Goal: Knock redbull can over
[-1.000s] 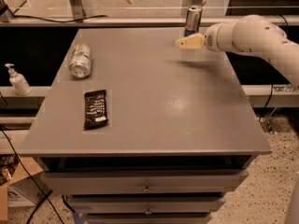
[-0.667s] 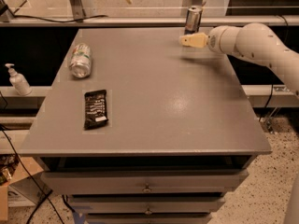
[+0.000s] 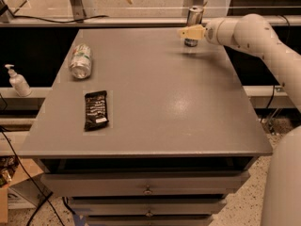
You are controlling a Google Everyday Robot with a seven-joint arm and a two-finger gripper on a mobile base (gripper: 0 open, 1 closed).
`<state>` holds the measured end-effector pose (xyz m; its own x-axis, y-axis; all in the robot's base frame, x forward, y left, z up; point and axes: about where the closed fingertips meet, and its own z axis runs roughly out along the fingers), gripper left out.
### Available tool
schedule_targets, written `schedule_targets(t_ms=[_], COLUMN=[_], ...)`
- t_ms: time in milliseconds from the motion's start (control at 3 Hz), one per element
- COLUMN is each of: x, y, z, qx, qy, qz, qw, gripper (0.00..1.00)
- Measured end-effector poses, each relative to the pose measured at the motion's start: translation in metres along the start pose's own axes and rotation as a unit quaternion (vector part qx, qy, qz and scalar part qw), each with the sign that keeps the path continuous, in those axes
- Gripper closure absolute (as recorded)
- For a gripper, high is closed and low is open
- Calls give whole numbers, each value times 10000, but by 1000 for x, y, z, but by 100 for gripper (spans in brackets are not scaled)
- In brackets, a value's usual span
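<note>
The redbull can (image 3: 193,19) stands upright near the far edge of the grey table (image 3: 155,102), right of centre. It is slim, with a silver top. My gripper (image 3: 188,32) reaches in from the right on the white arm (image 3: 254,34). Its pale fingertips are right in front of the can's lower half and hide part of it. I cannot tell whether they touch the can.
A wider silver-green can (image 3: 81,60) lies on its side at the table's left. A black snack packet (image 3: 96,109) lies flat nearer the front left. A white pump bottle (image 3: 18,81) stands on a ledge left of the table. Drawers sit below the tabletop.
My gripper has moved away from me toward the far edge, from a spot in front of the can to right against its lower part. The can still stands upright.
</note>
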<state>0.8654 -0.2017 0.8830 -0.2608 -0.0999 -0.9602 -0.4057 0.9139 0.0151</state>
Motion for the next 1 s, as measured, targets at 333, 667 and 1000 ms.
schedule_targets(t_ms=[333,667,1000], x=[-8,-13,-17], y=[7,19,26], z=[13,21,16], qx=[-192,-415,-526], qy=[40,17,25], qz=[-201,-342,-476], qw=[9996,9986,9975], gripper=[17,41,64])
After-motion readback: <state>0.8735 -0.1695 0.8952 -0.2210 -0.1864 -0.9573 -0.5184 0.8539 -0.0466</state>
